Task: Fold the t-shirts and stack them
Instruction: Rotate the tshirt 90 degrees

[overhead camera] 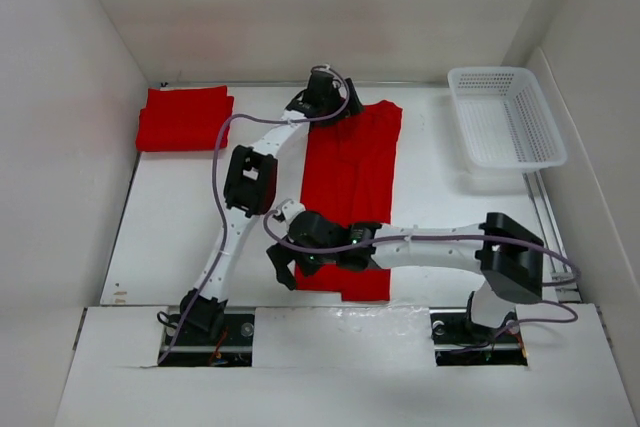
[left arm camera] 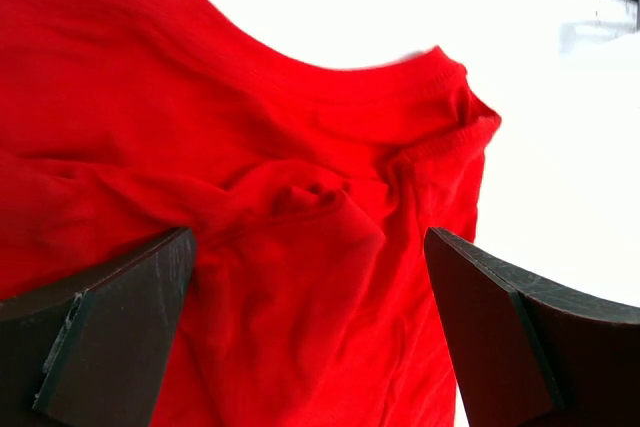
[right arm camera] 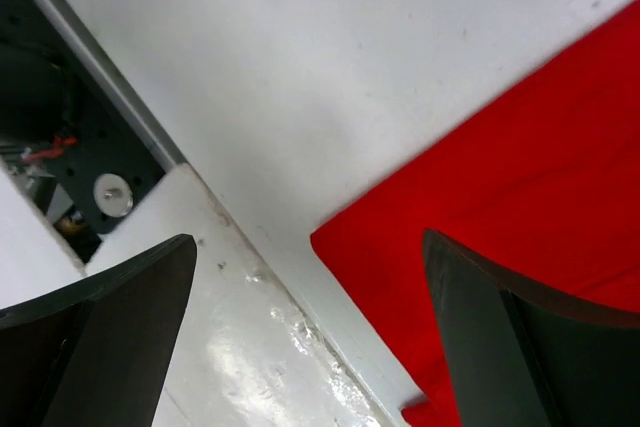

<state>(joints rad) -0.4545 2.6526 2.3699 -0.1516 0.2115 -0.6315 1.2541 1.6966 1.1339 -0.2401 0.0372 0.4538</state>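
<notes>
One red t-shirt [overhead camera: 350,162] lies stretched out lengthwise down the middle of the white table [overhead camera: 170,227]. A second red t-shirt [overhead camera: 185,119] rests folded at the back left. My left gripper [overhead camera: 335,107] is over the far end of the long shirt, open. In the left wrist view its jaws [left arm camera: 308,247] straddle rumpled cloth [left arm camera: 250,127] just below the collar [left arm camera: 440,62], holding nothing. My right gripper [overhead camera: 283,269] is at the shirt's near left corner, also open. In the right wrist view the gripper [right arm camera: 310,242] frames that corner [right arm camera: 335,242], with the shirt [right arm camera: 520,167] flat on the table.
A white mesh basket [overhead camera: 490,71] stands at the back right. White walls enclose the table on three sides. The raised front ledge [right arm camera: 230,347] runs just beside the shirt's near edge. The right arm [overhead camera: 430,244] lies across the shirt's near end.
</notes>
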